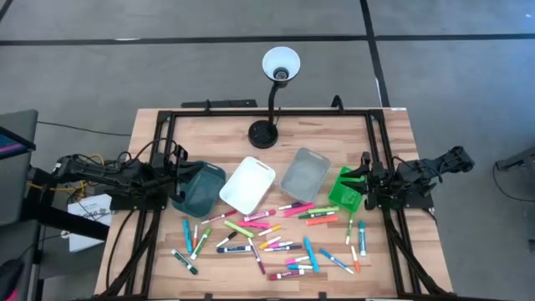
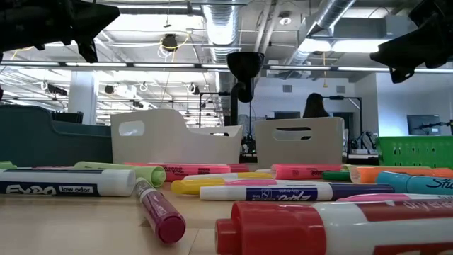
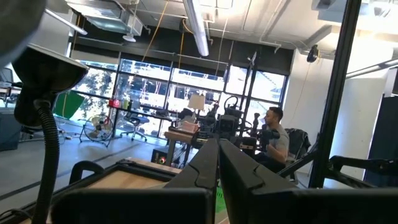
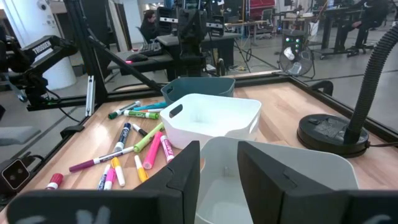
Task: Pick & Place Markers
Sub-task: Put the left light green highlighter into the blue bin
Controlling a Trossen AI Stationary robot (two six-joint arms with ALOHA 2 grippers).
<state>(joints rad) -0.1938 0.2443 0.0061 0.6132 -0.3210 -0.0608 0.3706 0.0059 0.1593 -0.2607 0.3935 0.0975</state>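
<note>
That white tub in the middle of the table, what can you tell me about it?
The white bin is a small rectangular tub that looks like smooth plastic, with rounded corners and a slot handle cut into its end wall. It stands upright, open side up, and looks empty. Seen from above it sits turned at an angle, between the teal bin and the grey bin. Markers lie scattered on the wooden table just in front of it.

Four bins — teal [image 1: 201, 188], white [image 1: 248, 185], grey [image 1: 304, 175] and green [image 1: 346, 188] — stood in a row across the tabletop [image 1: 217, 134], closing off the middle. Markers [image 1: 267, 234] cluttered the near half. Behind the bins, bare wood lay open — except the lamp base [image 1: 262, 134].
</note>
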